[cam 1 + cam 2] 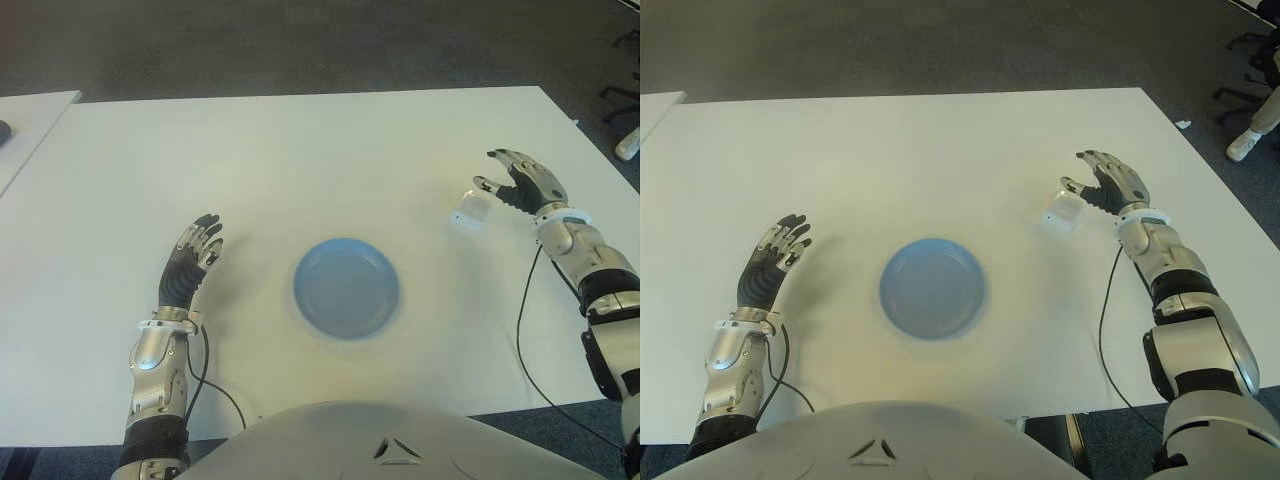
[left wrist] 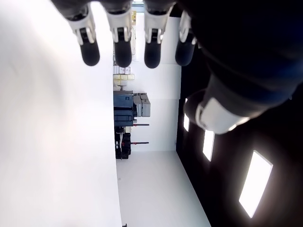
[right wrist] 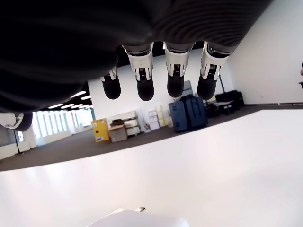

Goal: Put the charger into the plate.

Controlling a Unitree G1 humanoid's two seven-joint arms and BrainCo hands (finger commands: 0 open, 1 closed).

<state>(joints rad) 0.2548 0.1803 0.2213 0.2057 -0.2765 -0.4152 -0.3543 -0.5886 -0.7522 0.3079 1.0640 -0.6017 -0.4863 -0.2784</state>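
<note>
A small white charger (image 1: pixel 468 214) lies on the white table (image 1: pixel 300 160) at the right, well to the right of the blue plate (image 1: pixel 346 287). My right hand (image 1: pixel 520 182) is just right of the charger, fingers spread and holding nothing; its thumb tip is close to the charger's top. In the right wrist view the charger (image 3: pixel 137 218) shows at the very bottom edge, far below the straight fingers (image 3: pixel 144 82). The plate sits in the near middle of the table and holds nothing. My left hand (image 1: pixel 190 262) shows left of the plate, its fingers (image 2: pixel 122 47) straight.
Another table's corner (image 1: pixel 30 120) shows at the far left. Black cables (image 1: pixel 525 330) hang from both wrists over the near table edge. An office chair base (image 1: pixel 625 95) and a person's shoe (image 1: pixel 1243 145) are on the floor at the far right.
</note>
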